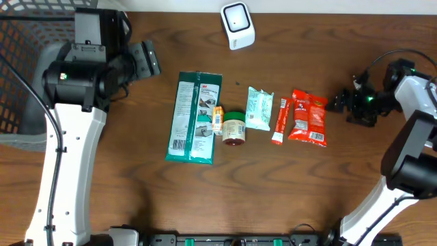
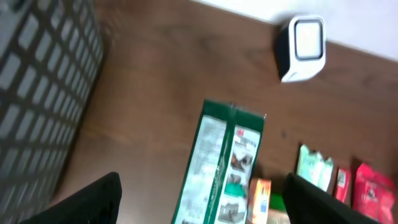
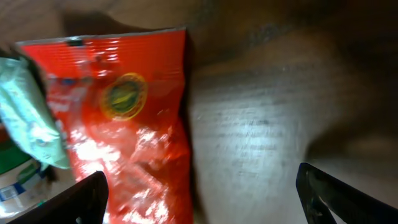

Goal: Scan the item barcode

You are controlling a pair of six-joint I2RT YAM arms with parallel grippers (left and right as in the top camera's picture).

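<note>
Six items lie in one row across the middle of the wooden table (image 1: 136,198), none lifted.

**Row, from the left arm's side to the right's**
- green flat package (image 1: 195,117): the longest piece, lying flat.
- small orange box (image 1: 218,119): just beside the package's edge.
- green-lidded jar (image 1: 234,128): just beside the box.
- pale green sachet (image 1: 259,108).
- red stick sachet (image 1: 280,121).
- red pouch (image 1: 308,117): end of the row, nearest the right arm.

**Fixtures**
- white barcode scanner (image 1: 237,25): at the far edge of the table, well apart from the row.
- dark mesh basket (image 1: 20,68): at the left edge, beside the left arm.

**Pincers**
- left gripper (image 1: 147,60): over bare wood between basket and package. Its fingers (image 2: 93,202) are spread wide and hold nothing.
- right gripper (image 1: 345,102): near the red pouch, off its outer side. Its fingers (image 3: 81,199) are spread wide, with nothing between them. The pouch fills the left half of its wrist view.

**Step in hand (judgement)**
- This looks like the approach to a pick; the scan itself is not yet begun.
- The red pouch looks the likeliest candidate, with the right arm to take it.

**Next move calls for**
- Bring the open fingers down astride the pouch, close on it and lift.
- Carry the pouch to the scanner and turn it until the code faces the window.
- A barcode shows on the pouch's upper face, at its near end.
- The foil looks slick and crinkly, so a shallow grip could slip.
</note>
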